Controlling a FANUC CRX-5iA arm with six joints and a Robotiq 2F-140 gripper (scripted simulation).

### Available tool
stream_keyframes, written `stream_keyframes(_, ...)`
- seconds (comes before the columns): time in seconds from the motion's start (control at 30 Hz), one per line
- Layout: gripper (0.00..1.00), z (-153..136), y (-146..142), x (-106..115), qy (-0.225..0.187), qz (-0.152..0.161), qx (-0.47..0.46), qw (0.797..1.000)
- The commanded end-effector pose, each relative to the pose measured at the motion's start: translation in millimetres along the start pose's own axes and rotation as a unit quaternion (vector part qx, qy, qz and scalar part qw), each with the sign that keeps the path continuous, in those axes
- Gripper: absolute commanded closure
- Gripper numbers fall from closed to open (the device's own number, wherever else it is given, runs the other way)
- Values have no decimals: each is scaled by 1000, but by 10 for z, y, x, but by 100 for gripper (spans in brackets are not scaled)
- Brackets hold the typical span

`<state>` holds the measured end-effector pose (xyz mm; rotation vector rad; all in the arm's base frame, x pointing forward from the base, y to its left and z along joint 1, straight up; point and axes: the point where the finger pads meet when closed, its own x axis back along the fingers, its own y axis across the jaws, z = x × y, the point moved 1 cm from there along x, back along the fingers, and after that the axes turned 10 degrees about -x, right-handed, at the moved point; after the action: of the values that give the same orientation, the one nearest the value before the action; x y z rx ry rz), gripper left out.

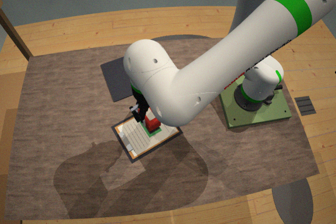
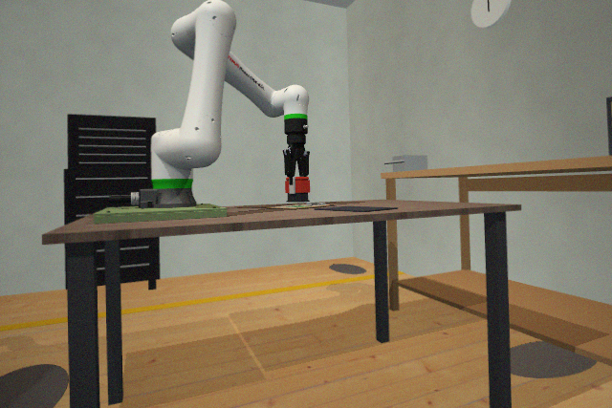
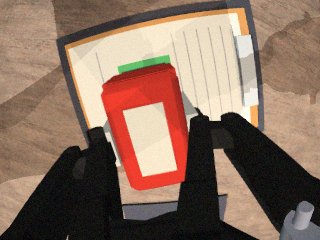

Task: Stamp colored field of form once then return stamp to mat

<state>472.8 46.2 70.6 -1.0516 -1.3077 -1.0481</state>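
From the top, the white arm (image 1: 217, 70) is reaching from its green base plate (image 1: 282, 113) near the right edge of the table (image 1: 54, 102) toward the middle. The fingers (image 1: 141, 113) are squeezing the red stamp (image 1: 151, 124) from two sides and holding it. The stamp is sitting over the green field (image 1: 154, 132) near the middle of the form (image 1: 140, 137), which is lying near the middle of the table. The dark mat (image 1: 115, 79) is lying apart from the form, closer to the far edge, and partly hiding under the arm. From the side, the fingers (image 2: 296, 177) are pointing straight down and the stamp (image 2: 297, 186) is standing upright, very low over the form (image 2: 296, 205); whether it is touching the paper is too hard to tell. From the wrist, the black fingers are pressing on the stamp's (image 3: 148, 130) long sides, and a strip of the green field (image 3: 143, 64) is peeking out past its far end on the form (image 3: 214, 60).
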Motion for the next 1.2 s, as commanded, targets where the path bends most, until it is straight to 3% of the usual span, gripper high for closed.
stream_keyframes(0.0, 79, -1, 3, -84, 0, 0, 0, 1000)
stream_keyframes(0.8, 79, -2, 3, -195, 0, 0, 0, 1000)
stream_keyframes(1.17, 79, -2, 3, -415, 0, 0, 0, 1000)
